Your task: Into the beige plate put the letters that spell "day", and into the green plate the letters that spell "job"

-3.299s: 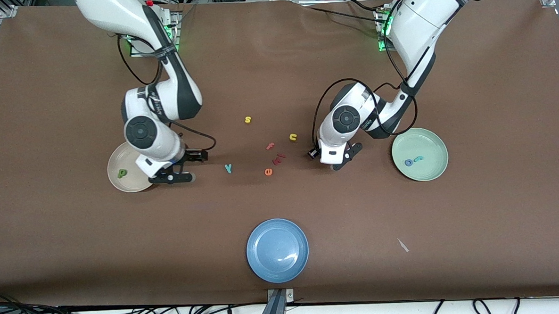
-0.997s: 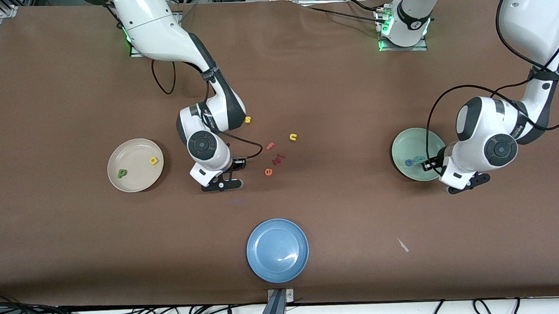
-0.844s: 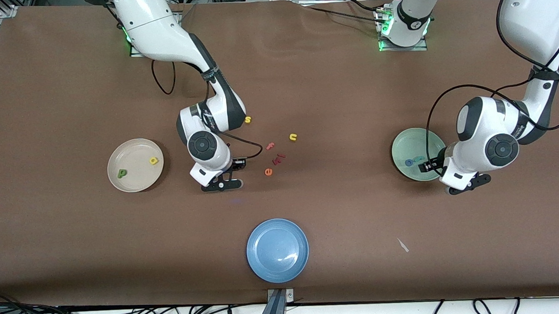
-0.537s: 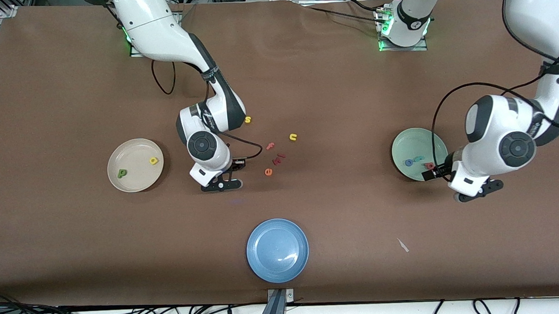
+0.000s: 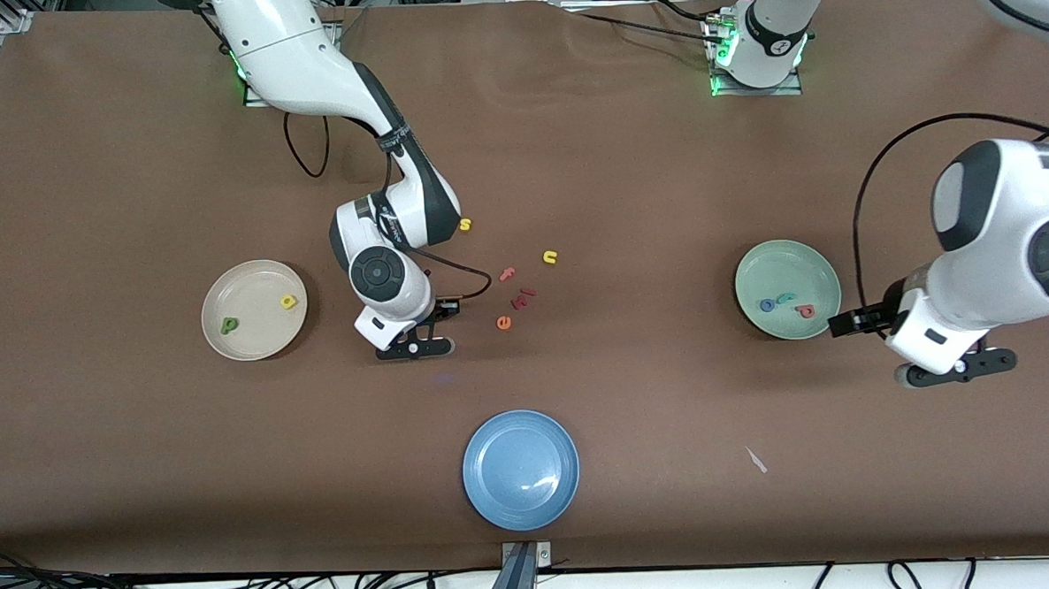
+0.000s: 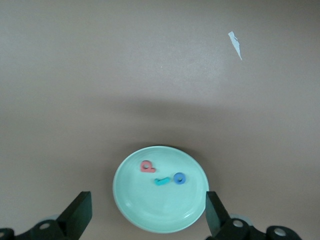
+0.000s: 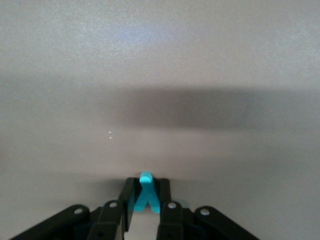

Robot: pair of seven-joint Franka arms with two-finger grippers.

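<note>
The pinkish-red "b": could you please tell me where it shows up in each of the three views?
Front view: the pinkish-red "b" lies in the green plate, beside the teal "j".
Left wrist view: the same letter lies in that plate.
Right wrist view: not in it.
Shared landmark: the blue "o".

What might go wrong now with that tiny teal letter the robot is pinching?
The right gripper pinches the teal "y" only by its lower part, so it may slip or twist loose on the way to the beige plate. Dropped carelessly, it could bounce off the rim or knock the yellow "a" and green "d" lying there.
</note>
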